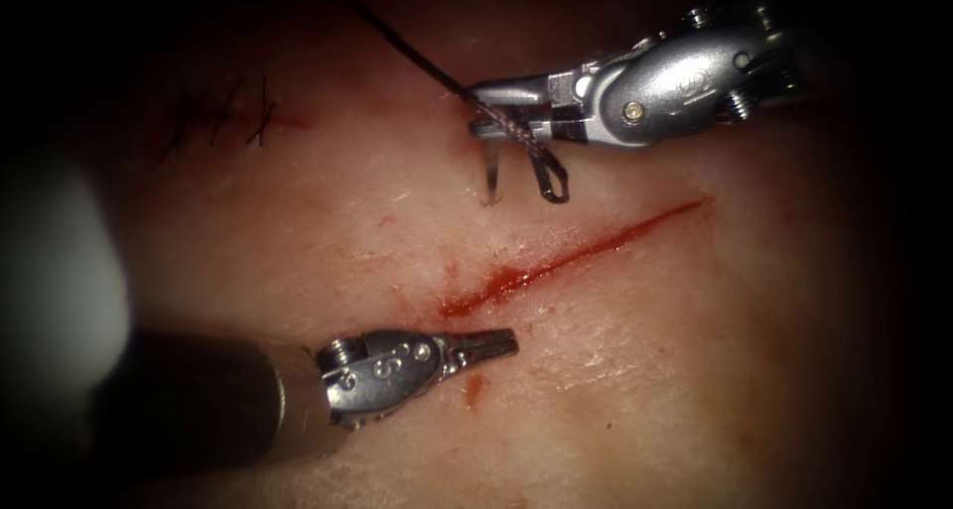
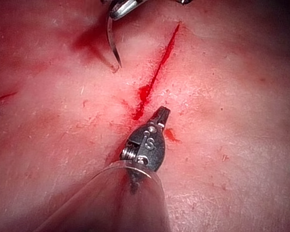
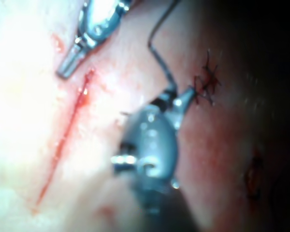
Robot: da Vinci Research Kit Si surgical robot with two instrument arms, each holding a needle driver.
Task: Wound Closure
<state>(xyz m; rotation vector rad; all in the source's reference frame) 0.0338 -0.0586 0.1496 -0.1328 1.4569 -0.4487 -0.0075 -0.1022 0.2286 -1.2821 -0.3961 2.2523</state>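
Observation:
The cut [image 1: 576, 256] runs slantwise across the tissue [image 1: 695, 370], with red fluid pooled at its lower left end. My right tool [image 1: 481, 114] is above the cut, shut on the curved needle [image 1: 490, 172] near its thread end. The needle hangs down left of the cut. Its tip is at the tissue surface; I cannot tell if it has pierced. Dark thread [image 1: 407, 48] runs up and away from the jaws, and a small loop [image 1: 551, 182] dangles below them. My left tool [image 1: 501, 344] is shut on nothing, just below the cut's lower left end. The needle [image 2: 112, 41] curves beside the cut [image 2: 157, 72].
An older stitched wound [image 1: 228, 117] lies at the far left of the tissue, and its stitches [image 3: 208, 82] sit well to the left of my right tool's jaws. A red spot [image 1: 474, 388] marks the tissue beside the left tool. The left tool's shaft [image 1: 199, 400] crosses the lower left.

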